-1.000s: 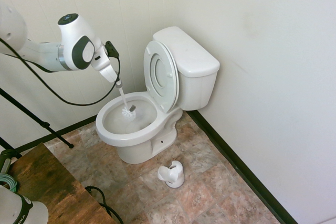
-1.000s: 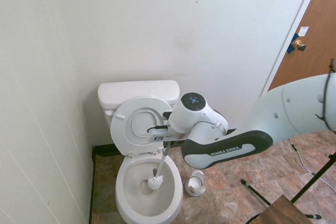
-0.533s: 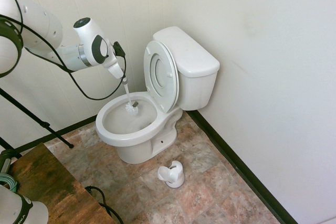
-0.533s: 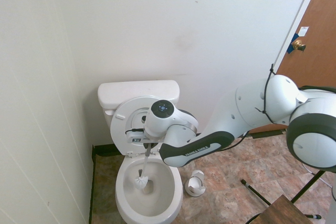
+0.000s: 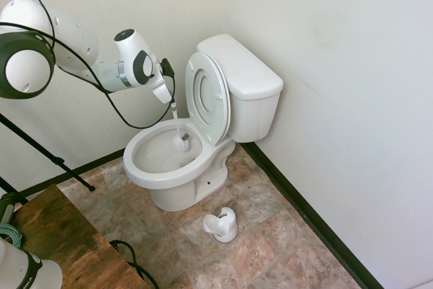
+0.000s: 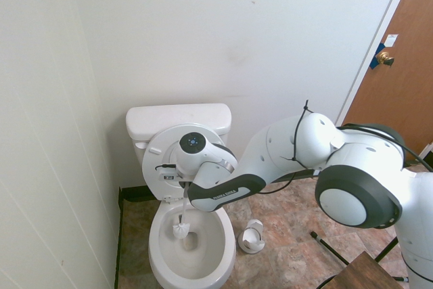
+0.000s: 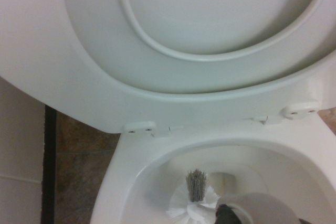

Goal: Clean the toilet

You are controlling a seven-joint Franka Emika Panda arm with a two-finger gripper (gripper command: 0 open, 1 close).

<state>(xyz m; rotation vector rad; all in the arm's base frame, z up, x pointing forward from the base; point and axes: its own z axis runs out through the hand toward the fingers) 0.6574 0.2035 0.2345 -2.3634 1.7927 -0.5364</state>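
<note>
Reaching down over the large glossy white ceramic toilet point(image 5: 203, 133), the white arm's gripper point(image 5: 172, 105) has its fingers clamped together on the thin white handle of a white-bristled toilet brush point(image 5: 180, 141); the brush head sits inside the toilet's oval bowl, near the back wall of the bowl just below the hinges; the toilet's seat and lid stand raised against its boxy tank point(image 5: 245, 76), and the toilet itself sits in the corner of the room on a mottled brown tile floor point(image 5: 270, 235); a small white rounded brush holder point(image 5: 222, 225) stands on the floor in front of the toilet's pedestal, apart from it; a brown wooden door point(image 6: 399, 65) lies well to the side of the toilet.
</note>
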